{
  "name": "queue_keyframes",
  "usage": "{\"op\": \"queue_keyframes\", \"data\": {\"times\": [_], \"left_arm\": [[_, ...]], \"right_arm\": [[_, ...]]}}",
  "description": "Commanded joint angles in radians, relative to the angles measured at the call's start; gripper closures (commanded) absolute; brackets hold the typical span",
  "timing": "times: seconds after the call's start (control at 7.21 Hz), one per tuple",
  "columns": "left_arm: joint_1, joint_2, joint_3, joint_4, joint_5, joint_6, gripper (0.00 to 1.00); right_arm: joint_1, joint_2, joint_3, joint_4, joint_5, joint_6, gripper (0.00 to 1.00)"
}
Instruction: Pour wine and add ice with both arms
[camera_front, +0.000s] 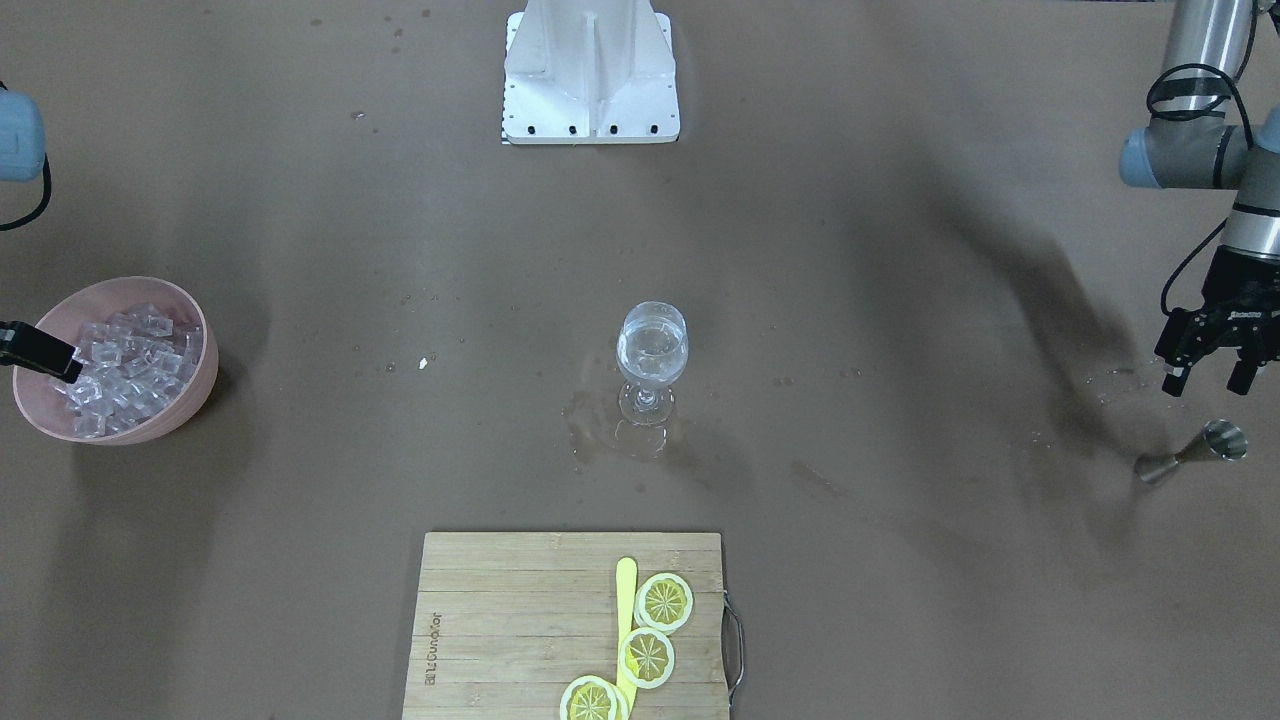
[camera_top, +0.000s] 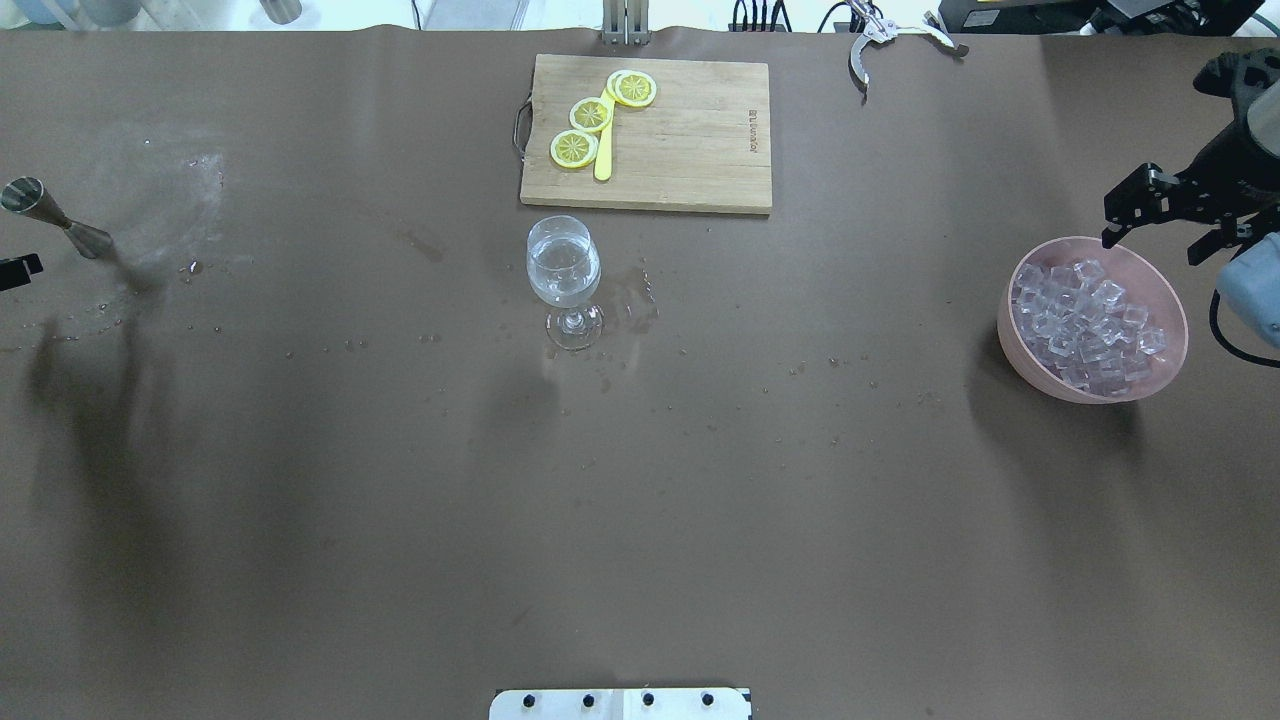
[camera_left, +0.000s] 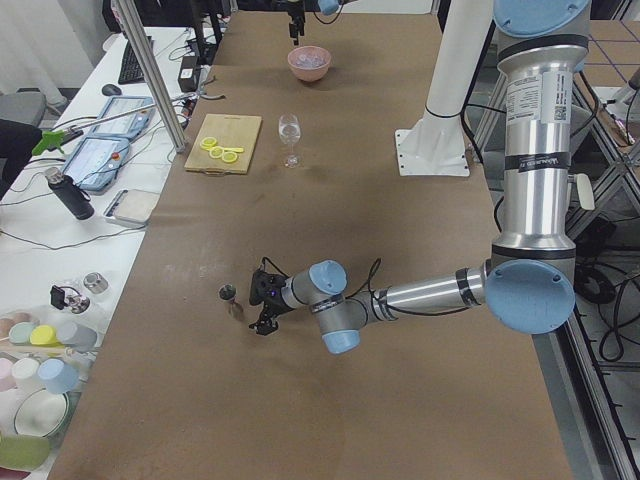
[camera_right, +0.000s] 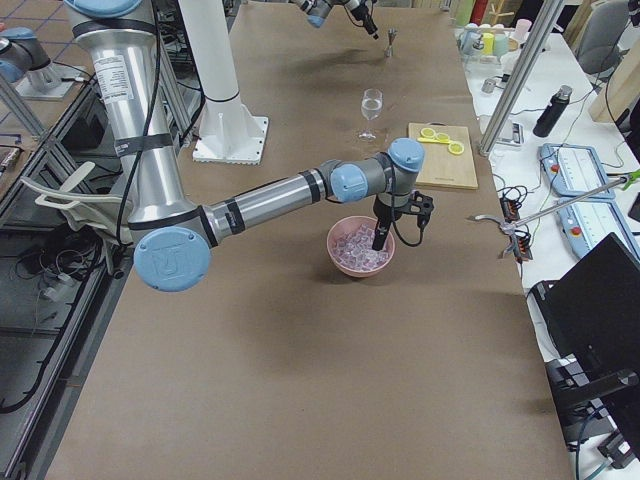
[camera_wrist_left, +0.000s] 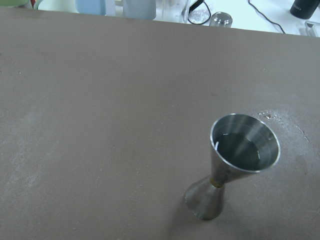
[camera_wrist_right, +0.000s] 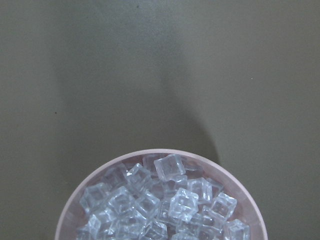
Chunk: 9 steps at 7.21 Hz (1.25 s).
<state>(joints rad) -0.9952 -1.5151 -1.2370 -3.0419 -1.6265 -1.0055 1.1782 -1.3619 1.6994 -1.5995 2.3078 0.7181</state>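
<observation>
Left gripper (camera_front: 1207, 380): jaws spread wide, nothing between them. It hung just above the table (camera_top: 640, 500) at my left end, close beside a steel jigger (camera_front: 1190, 455) without touching it. The jigger stood upright near that end's far half. My wrist camera showed a little clear liquid in its upper cup.

Right gripper (camera_top: 1152, 243): jaws apart too, pointed down over the far rim of a pink bowl (camera_top: 1020, 355). I saw nothing held between them. Whether the tips touched the contents, I could not tell. The bowl sat near my right end, and the ice (camera_top: 1085, 315) was heaped inside it, filling most of it.

Mid-table, slightly left of centre: a stemmed glass (camera_front: 646, 405) stood upright, well apart from both grippers. The wine (camera_front: 651, 352) sat in its bowl, clear as water, at roughly half height. A wet patch (camera_top: 640, 300) ringed the foot, and scattered drops trailed across the surface either side.

Far edge, centre: a wooden cutting board (camera_top: 690, 140) lay flat just beyond the glass. Three lemon slices (camera_top: 574, 149) lay in a row at its left part, with a yellow strip (camera_top: 604, 160) alongside and partly under them.
</observation>
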Motion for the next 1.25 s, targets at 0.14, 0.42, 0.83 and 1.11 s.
{"op": "queue_keyframes", "data": {"times": [0.14,0.42,0.83,1.11], "left_arm": [[0.110,0.026,0.014,-0.116,0.262,-0.031,0.03],[0.174,0.018,0.022,-0.124,0.406,-0.031,0.03],[0.193,-0.055,0.105,-0.123,0.430,-0.018,0.03],[0.194,-0.074,0.114,-0.121,0.428,0.036,0.03]], "right_arm": [[-0.058,0.033,-0.089,0.180,-0.005,0.142,0.05],[-0.061,0.023,-0.087,0.181,-0.010,0.144,0.05],[-0.060,-0.064,-0.058,0.235,-0.015,0.152,0.05],[-0.065,-0.091,-0.017,0.253,-0.015,0.201,0.05]]}}
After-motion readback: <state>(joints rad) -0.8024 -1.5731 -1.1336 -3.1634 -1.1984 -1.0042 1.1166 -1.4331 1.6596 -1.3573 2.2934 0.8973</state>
